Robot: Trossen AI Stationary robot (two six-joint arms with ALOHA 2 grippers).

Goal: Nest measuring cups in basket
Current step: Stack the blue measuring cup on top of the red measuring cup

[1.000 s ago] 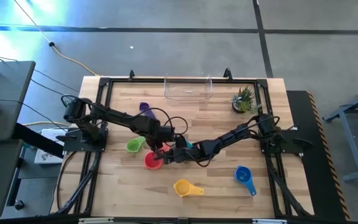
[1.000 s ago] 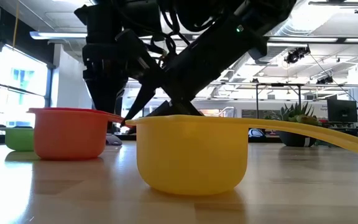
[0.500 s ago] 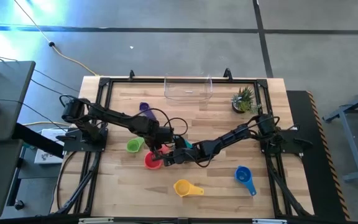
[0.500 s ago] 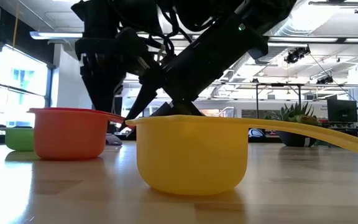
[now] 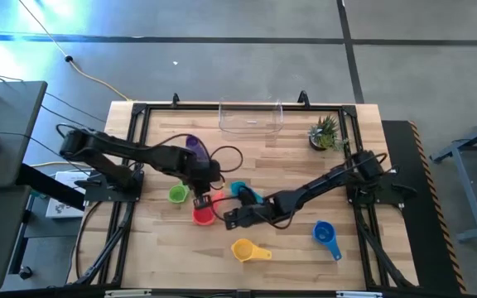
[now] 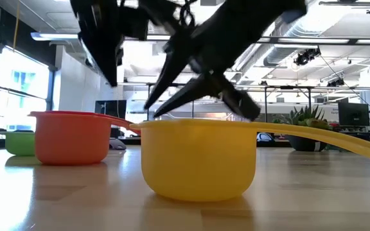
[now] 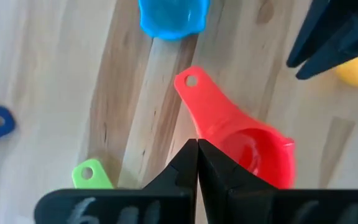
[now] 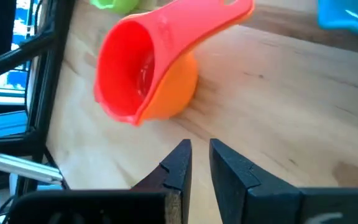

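Observation:
A red cup [image 8: 135, 68] sits nested in an orange cup [image 8: 178, 93] at mid-table, its handle [image 7: 194, 87] free. My left gripper [image 5: 201, 199] hangs shut just above it and touches nothing. My right gripper [image 5: 228, 218] hovers beside the pair on the near right, its fingers [image 8: 182, 155] a narrow gap apart and bare. A teal cup [image 5: 240, 190], a green cup [image 5: 178, 194], a purple cup [image 5: 193, 145], a yellow cup [image 5: 247, 248] and a blue cup [image 5: 325, 236] stand apart on the wood. The clear basket [image 5: 251, 117] rests at the far edge.
A small potted plant [image 5: 325, 132] stands at the far right, beside the basket. A black frame [image 5: 139, 112] runs round the tabletop. Bare wood lies between the cups and the basket and along the near left.
My left gripper has risen off the red cup, still shut. My right gripper has lifted and pulled back toward the near right. The teal cup now shows between the arms. The nested red and orange cups have stayed put.

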